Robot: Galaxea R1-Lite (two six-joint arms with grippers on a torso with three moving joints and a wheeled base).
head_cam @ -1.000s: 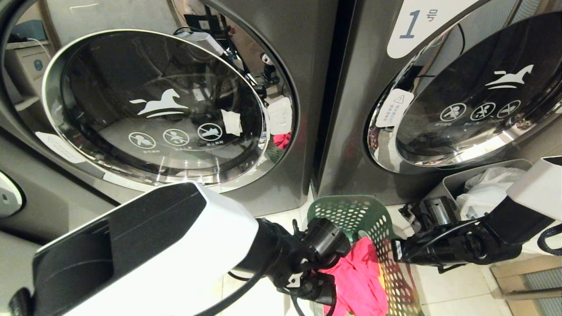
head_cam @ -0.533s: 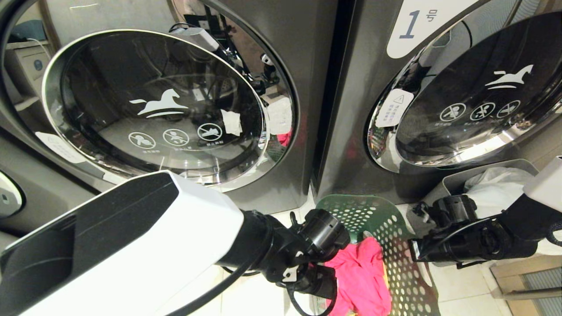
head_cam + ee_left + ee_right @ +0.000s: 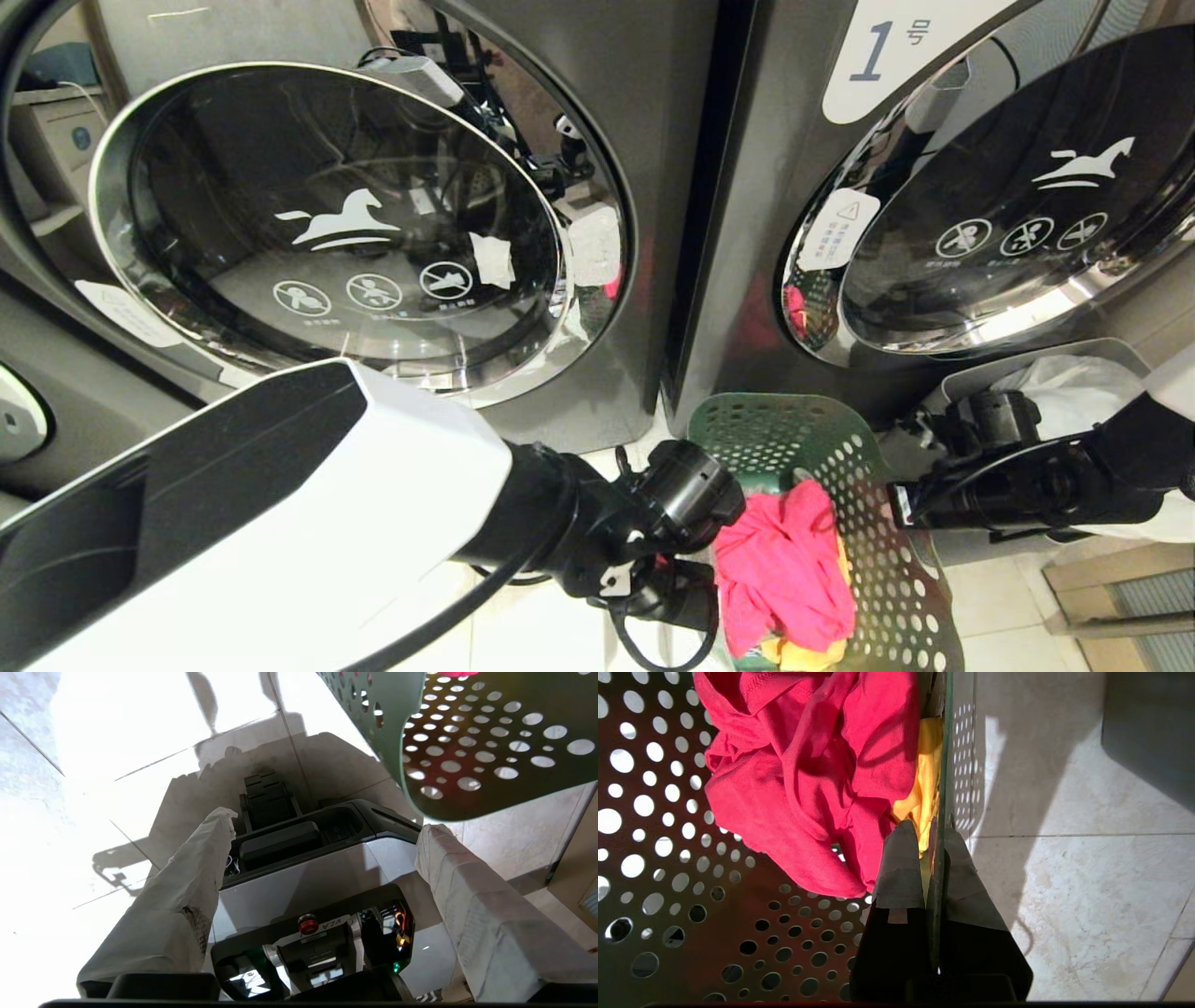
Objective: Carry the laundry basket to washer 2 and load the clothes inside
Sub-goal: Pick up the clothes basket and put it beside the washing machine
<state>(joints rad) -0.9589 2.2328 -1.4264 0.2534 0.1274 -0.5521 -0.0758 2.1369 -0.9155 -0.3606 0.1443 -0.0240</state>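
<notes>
Laundry basket (image 3: 831, 448) sits tilted on the floor just below the front of washer 1 (image 3: 934, 187), beside the grey bin (image 3: 1027, 373). Right gripper (image 3: 930, 835) is clamped on the basket's rim, one finger inside, one outside. Pink garment (image 3: 780, 560) lies over the yellow one (image 3: 924, 774) inside. Left gripper (image 3: 322, 826) is spread wide, empty, just beside the basket's wall.

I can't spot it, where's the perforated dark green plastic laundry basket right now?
In the head view it sits low, right of centre: dark green basket below the two washers, its wall pinched by the right hand.
</notes>
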